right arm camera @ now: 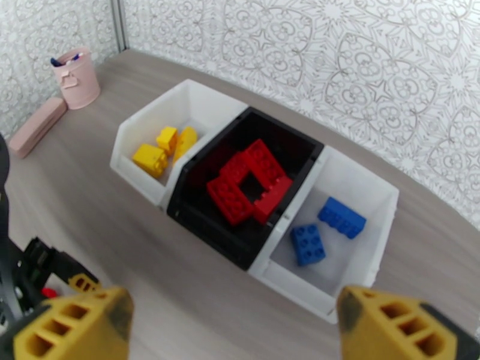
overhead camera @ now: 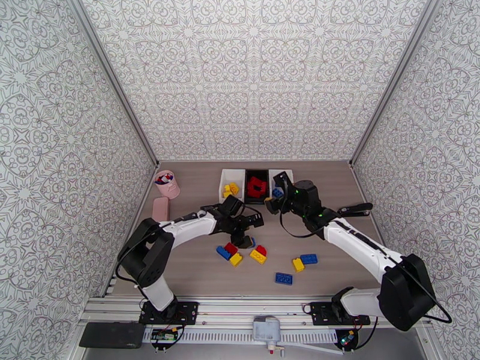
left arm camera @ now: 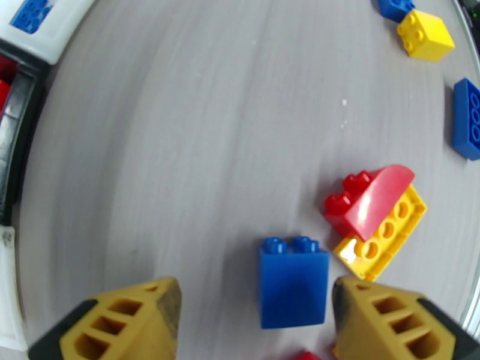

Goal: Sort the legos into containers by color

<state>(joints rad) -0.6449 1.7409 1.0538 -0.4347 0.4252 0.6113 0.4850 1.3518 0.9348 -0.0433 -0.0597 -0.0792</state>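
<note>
Three bins stand in a row at the back. The left white bin (right arm camera: 193, 98) holds yellow legos (right arm camera: 163, 149), the black bin (right arm camera: 298, 138) holds red ones (right arm camera: 249, 181), and the right white bin (right arm camera: 373, 188) holds two blue ones (right arm camera: 327, 229). My left gripper (left arm camera: 255, 322) is open and low over the table, with an upright blue brick (left arm camera: 294, 289) between its fingers, nearer the right one. Just beyond it, a red sloped brick (left arm camera: 369, 199) leans on a yellow brick (left arm camera: 387, 232). My right gripper (right arm camera: 234, 331) hangs open and empty in front of the bins (overhead camera: 257, 186).
Loose bricks lie mid-table: a blue, red and yellow cluster (overhead camera: 230, 253), a yellow and blue pair (overhead camera: 303, 261), and a single blue one (overhead camera: 284, 278). A pink cup (overhead camera: 166, 183) and a flat pink case (overhead camera: 160, 209) sit at the back left by the wall.
</note>
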